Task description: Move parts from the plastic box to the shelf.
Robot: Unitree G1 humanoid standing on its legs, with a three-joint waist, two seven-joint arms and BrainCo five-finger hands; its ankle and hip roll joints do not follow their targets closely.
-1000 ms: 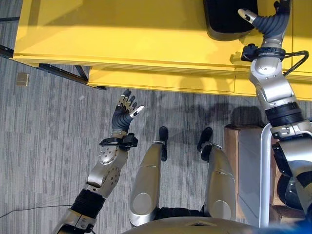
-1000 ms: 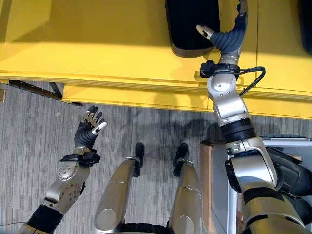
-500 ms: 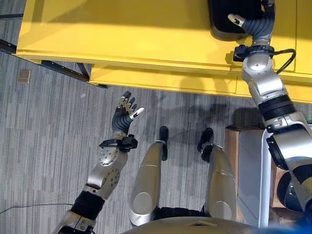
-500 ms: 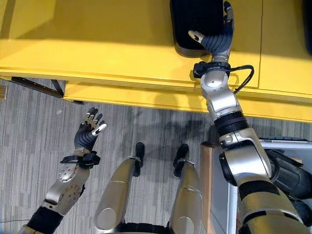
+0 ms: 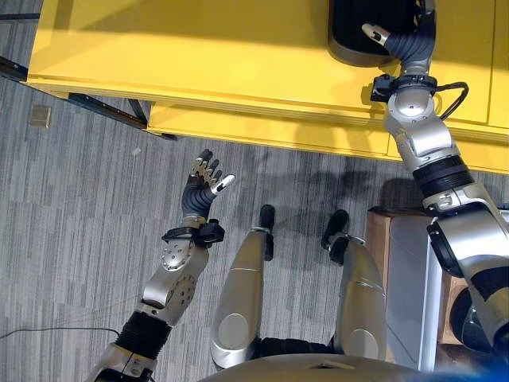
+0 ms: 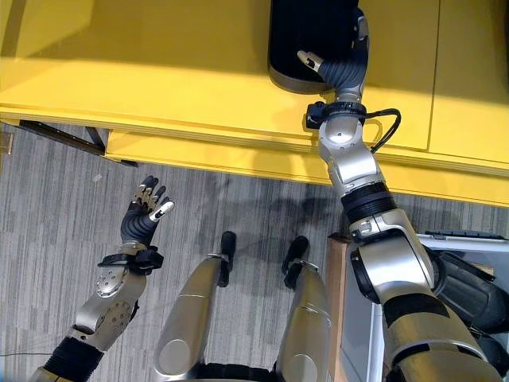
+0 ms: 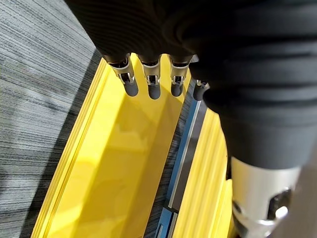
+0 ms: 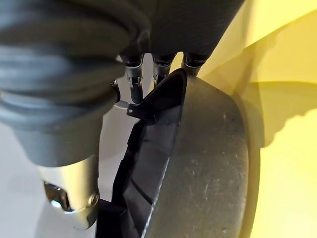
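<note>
Risk sat mostly with the right hand (image 6: 343, 70), which reached over the yellow shelf (image 6: 159, 72) and was open at the dark part's near edge. In the right wrist view the fingers (image 8: 133, 74) were straight and open at the part's thin rim while the thumb stood apart, so the part was not gripped. The part rested on the shelf's top surface, close to its front lip, with its far end running out of view.

Judged from this, a nudge toward the robot could have left the part overhanging the lip, and it might have tipped off toward the floor (image 5: 79, 199). A pull back with the fingers caught on the rim could have dragged the part along. The open hand also gave little control of twist, so a push could have skewed it against the neighbouring shelf panel.

The left hand (image 5: 200, 189) hung over the floor well apart from the shelf, fingers spread and holding nothing. The plastic box (image 6: 453, 263) stood at the robot's right, with another dark part (image 6: 469, 290) inside.
</note>
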